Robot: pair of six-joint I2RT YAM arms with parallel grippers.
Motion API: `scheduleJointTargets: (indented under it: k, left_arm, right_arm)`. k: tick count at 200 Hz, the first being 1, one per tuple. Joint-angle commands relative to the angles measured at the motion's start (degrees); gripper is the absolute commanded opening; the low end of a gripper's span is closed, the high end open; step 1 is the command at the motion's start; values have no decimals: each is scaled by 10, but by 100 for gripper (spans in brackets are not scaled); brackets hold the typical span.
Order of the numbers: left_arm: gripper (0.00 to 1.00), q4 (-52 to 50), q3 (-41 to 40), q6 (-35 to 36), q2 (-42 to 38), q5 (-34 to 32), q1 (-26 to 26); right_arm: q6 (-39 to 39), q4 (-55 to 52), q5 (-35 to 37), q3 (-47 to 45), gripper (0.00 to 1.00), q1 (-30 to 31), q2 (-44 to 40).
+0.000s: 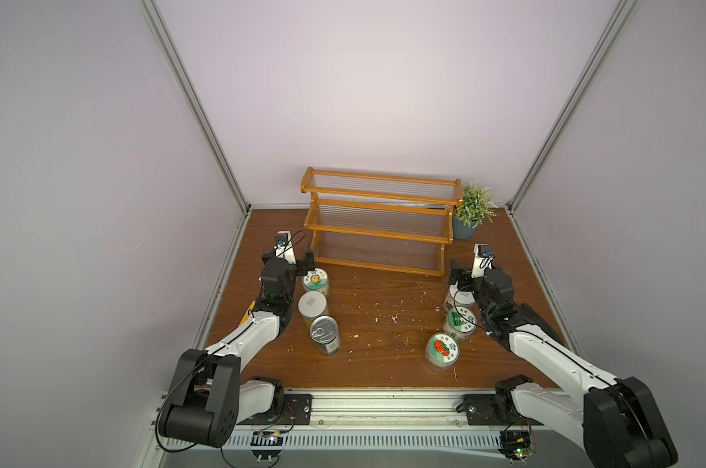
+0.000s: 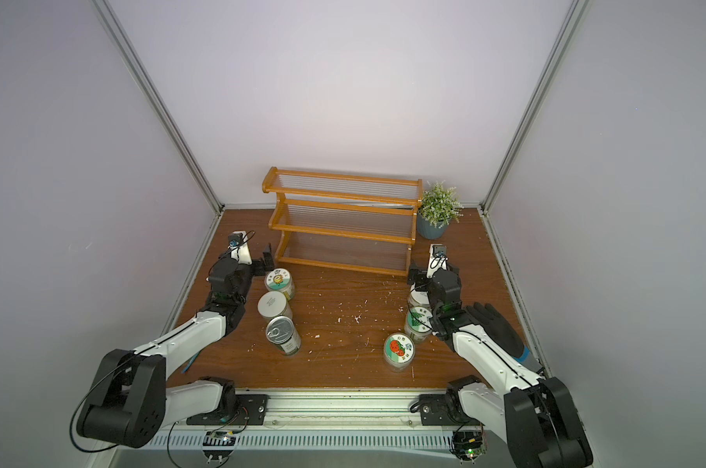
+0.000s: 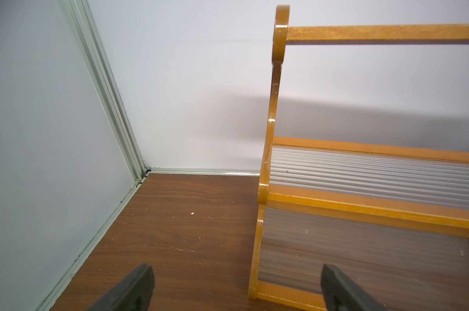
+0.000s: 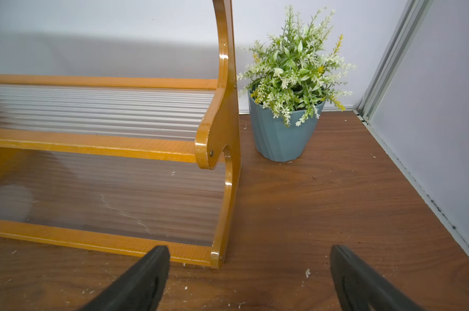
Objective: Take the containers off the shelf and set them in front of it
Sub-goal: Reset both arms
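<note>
The orange-brown shelf (image 1: 377, 227) (image 2: 343, 221) stands at the back with all three tiers bare. In front of it, three containers line up on the left: a flower-label jar (image 1: 315, 281), a white-lid jar (image 1: 313, 306) and a metal can (image 1: 325, 330). Three more line up on the right: a jar (image 1: 460, 300) half hidden under my right arm, a green-label jar (image 1: 460, 322) and a red-label jar (image 1: 441, 350). My left gripper (image 1: 307, 263) (image 3: 234, 285) is open and holds nothing, above the table by the shelf's left foot (image 3: 254, 290). My right gripper (image 1: 456, 277) (image 4: 250, 269) is open and holds nothing by the shelf's right foot (image 4: 217, 258).
A grey-blue pot with a green plant (image 1: 471, 210) (image 4: 281, 134) stands right of the shelf. A black glove (image 2: 493, 328) lies by the right wall under my right arm. White crumbs dot the wooden table (image 1: 383, 324). Walls close in on three sides.
</note>
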Motion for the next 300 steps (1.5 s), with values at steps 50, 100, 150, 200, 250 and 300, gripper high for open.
scheduleJointTargets:
  k: [50, 100, 150, 200, 250, 300]
  left_arm:
    - [99, 73, -38, 18, 24, 28, 49]
    - [99, 74, -42, 13, 84, 35, 82]
    - [99, 153, -78, 3, 134, -5, 84]
    - [99, 182, -93, 4, 146, -5, 82]
    - [99, 222, -121, 7, 136, -7, 81]
    - [99, 362, -176, 22, 168, -89, 44]
  right_arm:
    - [-65, 165, 64, -30, 99, -41, 112]
    - [-91, 319, 76, -89, 99, -43, 176]
    - [-113, 463, 69, -128, 99, -56, 227]
    - [-92, 621, 12, -192, 99, -89, 273]
    - [-97, 596, 12, -189, 99, -86, 261]
    - [-86, 561, 41, -180, 99, -85, 249]
